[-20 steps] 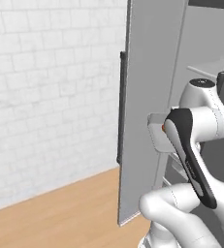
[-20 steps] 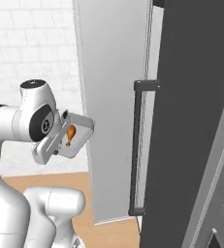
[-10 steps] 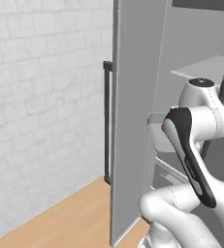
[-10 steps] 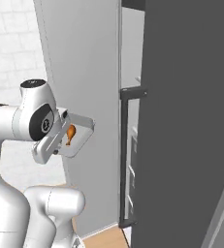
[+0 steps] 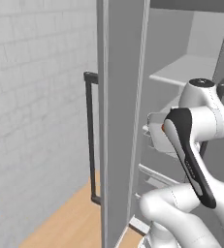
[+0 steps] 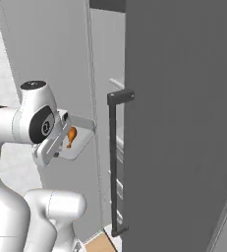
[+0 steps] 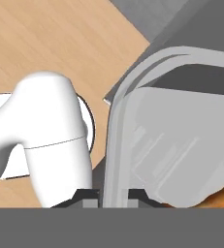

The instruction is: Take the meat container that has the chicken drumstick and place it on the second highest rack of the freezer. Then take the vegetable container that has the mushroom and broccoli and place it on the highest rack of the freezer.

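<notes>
You face a tall grey freezer in a white-tiled kitchen corner.
To your left stands the white tiled wall (image 5: 31, 97), and below it runs the light wooden plank floor (image 5: 65, 223). The open grey freezer door (image 5: 118, 111) is seen edge-on with its dark vertical bar handle (image 5: 90, 140). Behind it you see pale grey interior shelves (image 5: 186, 68). From the right side, a dark grey door panel (image 6: 184, 123) carries another dark bar handle (image 6: 114, 162).

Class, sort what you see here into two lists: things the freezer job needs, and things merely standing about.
Needed: meat container with the chicken drumstick; claw shut on the container's rim; freezer racks.

Standing about: door handle; tiled wall; wooden floor.
</notes>
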Robot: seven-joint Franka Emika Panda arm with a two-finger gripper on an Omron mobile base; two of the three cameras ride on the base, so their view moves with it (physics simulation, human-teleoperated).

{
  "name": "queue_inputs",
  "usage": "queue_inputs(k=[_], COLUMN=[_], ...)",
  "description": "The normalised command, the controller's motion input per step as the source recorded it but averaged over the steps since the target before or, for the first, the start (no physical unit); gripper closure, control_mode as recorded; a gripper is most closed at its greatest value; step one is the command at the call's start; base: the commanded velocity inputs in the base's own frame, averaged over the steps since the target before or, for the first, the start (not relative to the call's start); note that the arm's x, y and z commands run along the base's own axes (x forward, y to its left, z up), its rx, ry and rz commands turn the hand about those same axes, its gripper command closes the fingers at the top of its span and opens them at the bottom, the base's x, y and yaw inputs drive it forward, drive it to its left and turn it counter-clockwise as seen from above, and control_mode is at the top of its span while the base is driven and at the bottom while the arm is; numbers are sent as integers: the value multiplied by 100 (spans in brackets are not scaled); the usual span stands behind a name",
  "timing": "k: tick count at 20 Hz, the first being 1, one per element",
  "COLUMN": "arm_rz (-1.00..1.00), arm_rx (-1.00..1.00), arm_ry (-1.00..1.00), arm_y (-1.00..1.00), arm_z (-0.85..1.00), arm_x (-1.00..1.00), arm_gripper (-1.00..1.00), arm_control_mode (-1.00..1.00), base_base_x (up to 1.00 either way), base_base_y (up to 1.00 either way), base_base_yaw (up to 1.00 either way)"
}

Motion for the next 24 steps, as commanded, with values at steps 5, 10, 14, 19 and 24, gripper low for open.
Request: queue_inputs(k=[5, 10, 14, 19, 24], arm_rz=[0, 0, 0, 0, 0], arm_rx=[0, 0, 0, 0, 0], arm_ry=[0, 0, 0, 0, 0], arm_y=[0, 0, 0, 0, 0], arm_z=[0, 0, 0, 0, 0], arm_x=[0, 0, 0, 0, 0], arm_gripper=[100, 100, 100, 100, 100], arm_control_mode=[100, 100, 100, 100, 100], base_base_x=[60, 56, 55, 55, 39], base_base_y=[6, 15, 26, 34, 41], base_base_yaw=[-43, -41, -42, -41, -38])
